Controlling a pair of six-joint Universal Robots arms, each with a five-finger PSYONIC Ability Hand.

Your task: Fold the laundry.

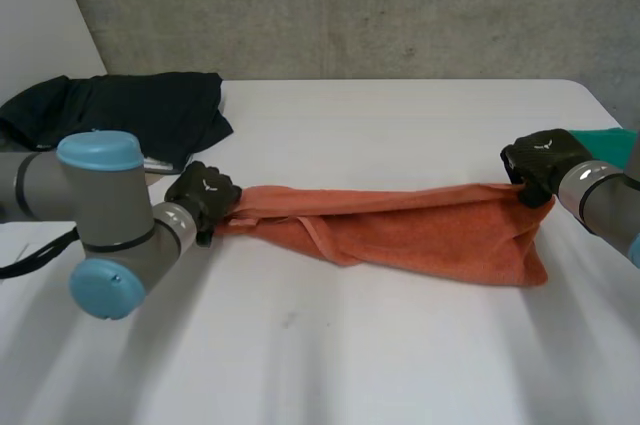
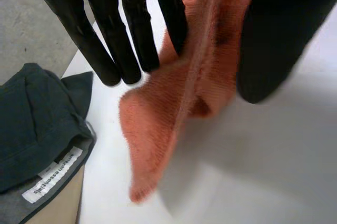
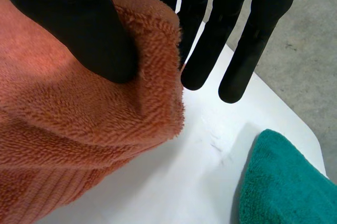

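My left hand [image 1: 205, 195] and right hand [image 1: 545, 160] each pinch an end of the orange towel [image 1: 420, 230], stretched across the bench [image 1: 400, 115]. I judge folding barely started, with the dark garment [image 1: 120, 110] waiting.

Soft, even light; faint shadows under the orange towel [image 1: 420, 230].

I worked in what looked like a lab or test room, not a home. A bare concrete wall [image 1: 350, 5] rose behind my plain white table [image 1: 400, 125], the floor [image 3: 310, 50] was grey, and the table held an orange towel [image 1: 420, 230], a dark garment [image 1: 130, 110] and a green towel [image 1: 615, 140].
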